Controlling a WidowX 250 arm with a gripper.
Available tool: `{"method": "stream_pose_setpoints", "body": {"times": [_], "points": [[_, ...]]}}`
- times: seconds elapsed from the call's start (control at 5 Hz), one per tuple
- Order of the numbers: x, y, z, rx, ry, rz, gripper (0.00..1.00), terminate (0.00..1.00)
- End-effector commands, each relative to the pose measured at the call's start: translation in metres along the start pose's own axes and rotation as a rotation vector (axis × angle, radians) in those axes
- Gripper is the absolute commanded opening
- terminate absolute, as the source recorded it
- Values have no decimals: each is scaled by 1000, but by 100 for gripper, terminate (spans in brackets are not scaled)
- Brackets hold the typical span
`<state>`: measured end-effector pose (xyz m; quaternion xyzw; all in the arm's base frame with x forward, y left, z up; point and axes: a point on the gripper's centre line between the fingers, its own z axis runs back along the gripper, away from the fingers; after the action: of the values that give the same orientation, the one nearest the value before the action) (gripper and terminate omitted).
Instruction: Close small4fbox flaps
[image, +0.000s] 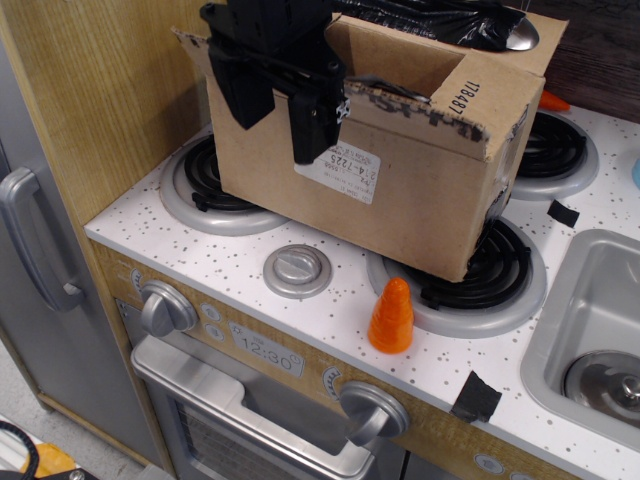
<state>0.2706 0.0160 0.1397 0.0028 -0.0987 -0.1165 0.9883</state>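
The cardboard box (400, 190) rests across the stove burners (480, 275) on the tabletop (250, 255). At its 10 o'clock corner, the gripper (285, 120) hangs spread over the near flap (420, 105). A label (338, 170) faces front.

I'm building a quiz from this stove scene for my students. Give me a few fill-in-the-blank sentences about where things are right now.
1. The small4fbox rests on the stove's black ____.
2. The cone on the countertop in front of the box is ____ in colour.
3. The number 178487 is written on the box's ____-hand flap.
4. The gripper hangs over the box's front wall, just left of the white ____.

Missing words: burners; orange; right; label
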Motion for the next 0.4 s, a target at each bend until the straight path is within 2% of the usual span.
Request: {"method": "stream_pose_setpoints", "body": {"times": [0.0,0.2], "points": [[31,1,23,49,-43,-90,100,0],[46,5,27,60,-44,-138,100,0]]}}
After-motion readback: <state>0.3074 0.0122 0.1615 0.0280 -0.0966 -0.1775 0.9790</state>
